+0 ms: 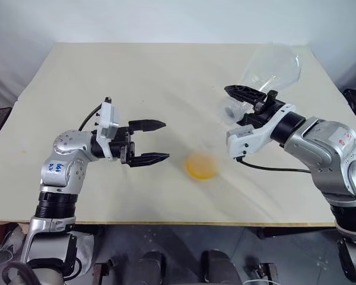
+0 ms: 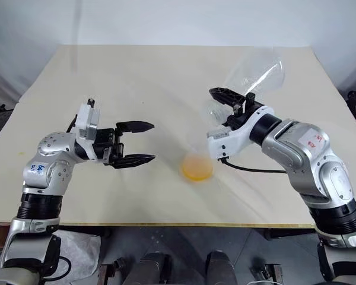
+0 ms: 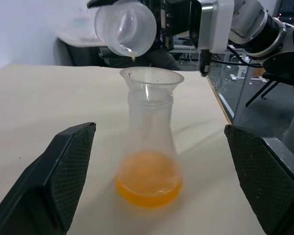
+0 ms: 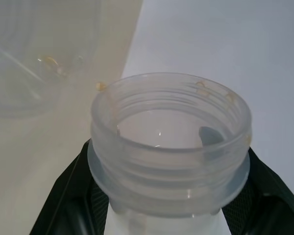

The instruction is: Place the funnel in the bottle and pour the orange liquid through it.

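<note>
On the cream table (image 1: 107,77), seen from the head camera, the bottle (image 1: 202,160) stands near the front edge between the two arms, its clear walls hard to make out, the orange liquid (image 1: 201,167) showing as a round patch at its base. The left gripper (image 1: 155,142) points across toward it from the left, level, its two black fingers spread apart with nothing between them, a short way from the bottle. The right gripper (image 1: 244,98) is clamped on the neck of a second clear flask (image 1: 272,68), held tilted in the air with its wide base up and away and its mouth aimed down toward the bottle.

In the left wrist view, the bottle (image 3: 149,161) stands upright between the open fingertips (image 3: 68,166), untouched by either. The funnel (image 3: 151,81) sits in its neck, and the liquid (image 3: 148,185) forms a shallow layer at the bottom. The tipped flask's mouth (image 3: 126,27) hangs just above and behind the funnel's rim, a small drop at its lip.

In the right wrist view, the flask's threaded neck (image 4: 169,152) is squeezed between the black fingers (image 4: 71,196), with tiny orange droplets clinging around its rim.
</note>
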